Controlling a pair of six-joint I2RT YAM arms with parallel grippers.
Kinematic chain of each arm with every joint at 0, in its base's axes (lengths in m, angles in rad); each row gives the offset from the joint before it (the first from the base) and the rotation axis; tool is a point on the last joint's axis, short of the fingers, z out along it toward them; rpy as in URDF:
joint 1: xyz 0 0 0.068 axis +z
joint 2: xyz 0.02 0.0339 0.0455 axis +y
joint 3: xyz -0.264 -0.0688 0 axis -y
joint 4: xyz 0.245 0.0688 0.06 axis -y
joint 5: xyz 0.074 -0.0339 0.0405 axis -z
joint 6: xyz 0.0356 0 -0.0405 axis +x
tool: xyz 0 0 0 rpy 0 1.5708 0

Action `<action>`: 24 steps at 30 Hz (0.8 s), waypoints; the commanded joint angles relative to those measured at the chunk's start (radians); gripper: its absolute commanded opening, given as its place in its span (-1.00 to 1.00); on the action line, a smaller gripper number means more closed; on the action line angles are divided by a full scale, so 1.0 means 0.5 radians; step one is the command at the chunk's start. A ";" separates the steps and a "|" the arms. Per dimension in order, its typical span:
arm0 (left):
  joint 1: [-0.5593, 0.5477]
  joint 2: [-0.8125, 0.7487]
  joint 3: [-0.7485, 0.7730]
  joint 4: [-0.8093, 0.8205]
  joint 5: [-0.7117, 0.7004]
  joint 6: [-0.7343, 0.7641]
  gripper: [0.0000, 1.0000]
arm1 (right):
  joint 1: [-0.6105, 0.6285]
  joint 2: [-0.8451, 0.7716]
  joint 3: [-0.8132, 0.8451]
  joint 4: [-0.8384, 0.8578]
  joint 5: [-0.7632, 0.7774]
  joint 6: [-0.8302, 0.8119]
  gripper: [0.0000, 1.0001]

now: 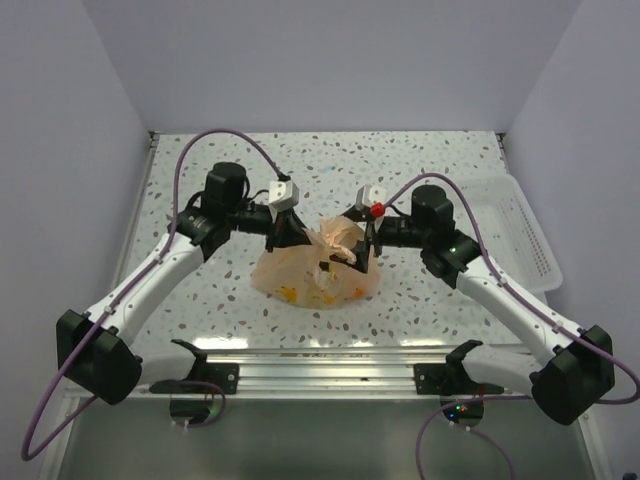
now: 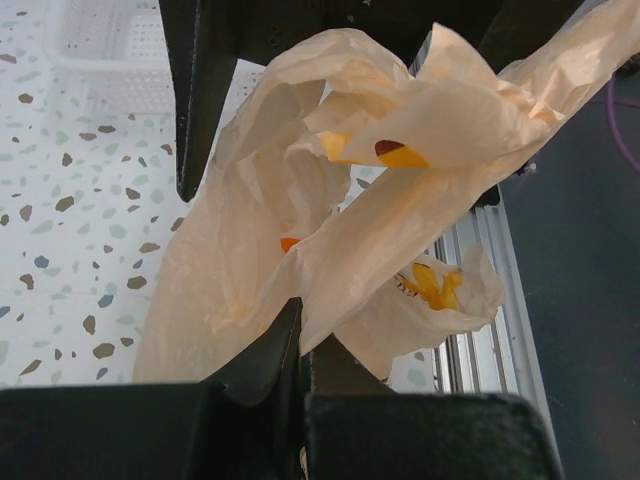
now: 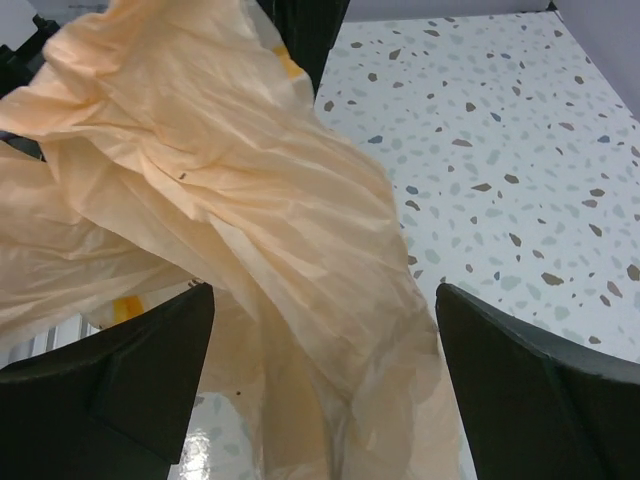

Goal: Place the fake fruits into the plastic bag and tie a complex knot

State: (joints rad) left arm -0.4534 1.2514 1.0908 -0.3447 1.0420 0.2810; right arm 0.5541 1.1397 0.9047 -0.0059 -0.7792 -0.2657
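Observation:
The peach-orange plastic bag (image 1: 315, 270) lies in the middle of the table, its top pulled up between both grippers. Yellow fake fruits (image 1: 290, 293) show through its lower part. My left gripper (image 1: 290, 236) is at the bag's upper left; in the left wrist view its jaws (image 2: 300, 325) are shut on a fold of the bag (image 2: 330, 210), with yellow fruit (image 2: 430, 285) showing through. My right gripper (image 1: 362, 250) is at the bag's upper right. In the right wrist view it (image 3: 325, 330) is wide open, with bag film (image 3: 250, 210) draped between the fingers (image 3: 130, 370). I see no finished knot.
A white rectangular tray (image 1: 520, 230) stands at the right edge of the table and shows in the left wrist view (image 2: 100, 50). An aluminium rail (image 1: 320, 360) runs along the near edge, just in front of the bag. White walls close three sides.

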 commanded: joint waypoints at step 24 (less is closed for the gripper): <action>-0.001 0.056 -0.123 0.557 0.057 -0.593 -1.00 | -0.255 -0.205 0.004 -0.347 0.058 0.160 0.97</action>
State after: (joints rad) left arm -0.4538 1.2926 1.0214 -0.0628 1.0447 -0.0402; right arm 0.4480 1.0805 0.9039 -0.1196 -0.7254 -0.1696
